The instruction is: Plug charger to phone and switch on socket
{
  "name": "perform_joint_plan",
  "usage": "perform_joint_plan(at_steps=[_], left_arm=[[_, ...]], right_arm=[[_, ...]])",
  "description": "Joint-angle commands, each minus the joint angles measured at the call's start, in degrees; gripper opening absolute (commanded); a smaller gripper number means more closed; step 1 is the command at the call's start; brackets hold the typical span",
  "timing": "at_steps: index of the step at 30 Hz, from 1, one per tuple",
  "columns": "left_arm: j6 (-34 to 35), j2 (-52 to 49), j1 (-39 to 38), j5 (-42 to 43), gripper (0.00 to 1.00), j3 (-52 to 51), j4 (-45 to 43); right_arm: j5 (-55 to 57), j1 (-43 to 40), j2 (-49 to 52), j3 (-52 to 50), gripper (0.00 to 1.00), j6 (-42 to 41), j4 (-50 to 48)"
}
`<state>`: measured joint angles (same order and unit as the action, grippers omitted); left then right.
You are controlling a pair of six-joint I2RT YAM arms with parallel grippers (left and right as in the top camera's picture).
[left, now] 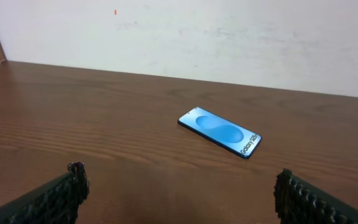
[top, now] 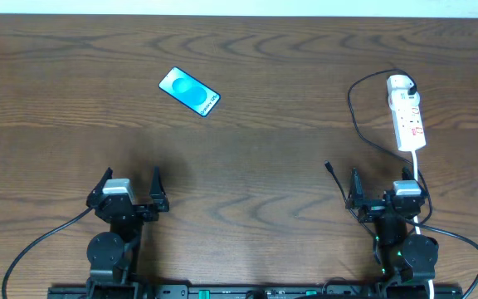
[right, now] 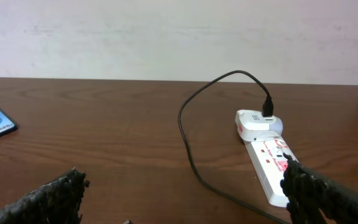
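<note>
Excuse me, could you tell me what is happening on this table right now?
Nothing is being handled yet. The left tool and right tool rest open and empty at the near edge of the table. The phone lies screen up on the left side, unplugged. The charger runs from its adapter in the socket on the right; its plug tip lies loose near the right tool. Whether the socket is switched on, I cannot tell.

The dark wooden table (top: 264, 108) carries a phone (top: 189, 91), flat and screen up, well ahead of the left claw (top: 131, 174), a little to its right. Ahead of the right claw (top: 379, 176) lies a white power strip (top: 410, 120) with an adapter (top: 399, 83) at its far end; its thin black cable (top: 351, 108) curves back to end just left of this claw.
</note>
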<state>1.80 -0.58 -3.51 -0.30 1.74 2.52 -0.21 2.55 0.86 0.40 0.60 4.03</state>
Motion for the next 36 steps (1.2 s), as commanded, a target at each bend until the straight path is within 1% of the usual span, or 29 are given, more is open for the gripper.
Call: perform_joint_plan(at_steps=[1,5,7,9,11,14,17,25,31,36], left_arm=[[-2.01,0.31,-0.17,-0.31,0.98,-1.51,1.25],[-1.75,0.31,-0.17,-0.02,0.98,-1.51,1.51],[0.50,0.31,-0.17,0.31,0.98,-1.38,0.98],[4.76,0.31,-0.17,3.39,0.98,-0.83,0.48],[7.37,0.28,-0.17,7.67,0.98,-0.74,-1.73],[7.63,0.28,-0.17,10.43,0.98,-0.72,-3.93],[9.77,0.28,-0.17,10.43,0.98,0.13,-4.20],[9.92,-0.17,-0.17,10.38,0.98,4.83,-5.38],[9.86,-5.33,-0.17,10.14,0.98,10.19,-5.44],[9.86,-14.34,-0.17,10.16,0.98,15.96,-5.42]], right_arm=[[0.04,-0.26,-0.11,-0.09,0.99,-0.35,0.22],[0.04,-0.26,-0.11,-0.09,0.99,-0.35,0.22],[0.04,-0.26,-0.11,-0.09,0.99,-0.35,0.24],[0.04,-0.26,-0.11,-0.09,0.99,-0.35,0.22],[0.04,-0.26,-0.11,-0.09,0.99,-0.35,0.22],[0.04,-0.26,-0.11,-0.09,0.99,-0.35,0.24],[0.04,-0.26,-0.11,-0.09,0.99,-0.35,0.22],[0.04,-0.26,-0.11,-0.09,0.99,-0.35,0.24],[0.04,-0.26,-0.11,-0.09,0.99,-0.35,0.24],[0.04,-0.26,-0.11,-0.09,0.99,-0.35,0.22]])
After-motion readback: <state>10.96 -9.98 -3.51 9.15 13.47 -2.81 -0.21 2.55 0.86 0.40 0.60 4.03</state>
